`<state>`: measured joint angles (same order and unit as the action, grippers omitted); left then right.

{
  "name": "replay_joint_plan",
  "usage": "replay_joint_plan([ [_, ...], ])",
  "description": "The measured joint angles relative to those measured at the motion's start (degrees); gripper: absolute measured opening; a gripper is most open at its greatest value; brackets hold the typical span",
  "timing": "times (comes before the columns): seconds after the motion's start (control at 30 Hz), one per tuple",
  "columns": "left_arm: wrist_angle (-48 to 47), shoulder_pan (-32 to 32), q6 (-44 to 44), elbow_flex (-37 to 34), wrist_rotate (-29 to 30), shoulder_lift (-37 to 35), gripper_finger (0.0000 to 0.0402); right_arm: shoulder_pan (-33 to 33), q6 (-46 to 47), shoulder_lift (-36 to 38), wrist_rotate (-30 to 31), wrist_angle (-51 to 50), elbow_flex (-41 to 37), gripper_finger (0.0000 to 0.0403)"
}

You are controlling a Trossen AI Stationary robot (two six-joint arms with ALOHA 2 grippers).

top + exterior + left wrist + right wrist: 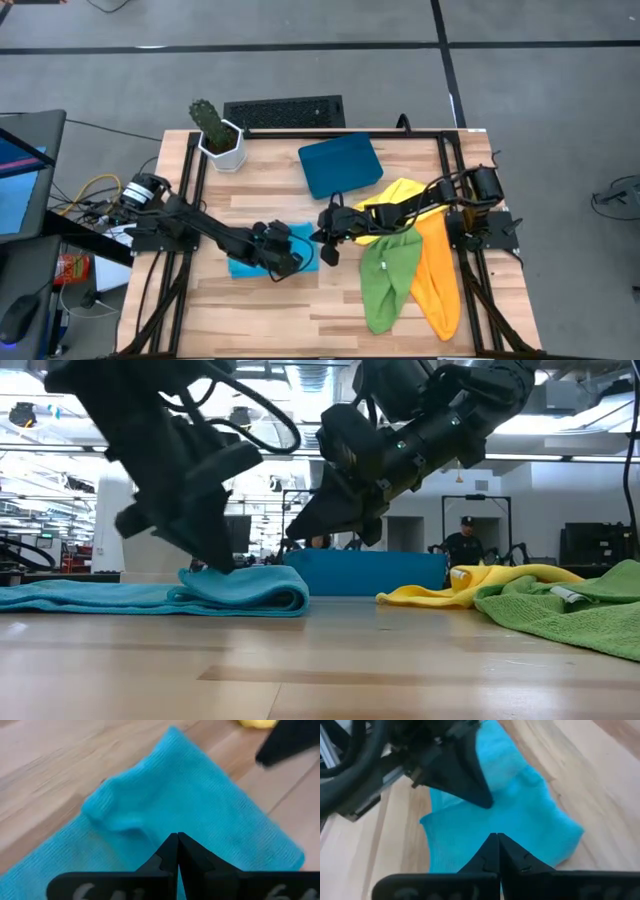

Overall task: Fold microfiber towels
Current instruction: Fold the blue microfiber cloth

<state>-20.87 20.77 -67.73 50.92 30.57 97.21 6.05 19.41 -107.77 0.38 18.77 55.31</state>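
Left end effector (pixel 212 560) pressing folded light blue towel (pixel 200 592) on table (pixel 320 660)

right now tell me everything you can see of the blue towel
The blue towel is a soft, ribbed-looking turquoise cloth lying flat on the wooden table, one edge folded over into a rounded roll. The left tool, shut, presses down on it; the right tool, shut, hovers just above its edge.
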Motion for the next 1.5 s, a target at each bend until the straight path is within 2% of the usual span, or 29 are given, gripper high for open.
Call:
replay_joint_plan([
  [0.23,-0.8,0.5,-1.1,0.0,1.8,1.0,0.0,-2.2,-1.4,-0.4,0.1,0.8,0.0,0.0024],
  [0.57,-1.4,0.6,-2.4,-0.1,-0.1,3.3,0.0,-4.0,-3.1,-1.4,1.2,0.7,-0.1,0.002],
  [0.8,-2.7,0.6,-2.4,-0.4,-1.4,3.3,0.0,-3.7,-2.1,-7.0,0.9,1.0,-0.1,0.0019],
  [1.0,-3.7,0.6,-2.4,-0.4,-2.3,3.2,0.0,-4.5,-3.5,-3.4,1.1,-1.4,-0.1,0.002],
  [1.1,-3.6,0.6,-2.4,-0.4,-2.5,3.2,0.0,-4.8,-5.8,-0.3,1.2,0.5,0.1,0.003],
  [1.27,-3.7,0.6,-1.1,0.9,-2.9,3.2,0.0,-5.9,-7.6,-0.5,-0.3,1.6,0.0,0.0026],
  [1.5,-4.1,0.6,-1.8,0.7,-3.4,3.2,0.0,-5.5,-7.5,-7.9,-3.5,5.5,0.2,0.0015],
])
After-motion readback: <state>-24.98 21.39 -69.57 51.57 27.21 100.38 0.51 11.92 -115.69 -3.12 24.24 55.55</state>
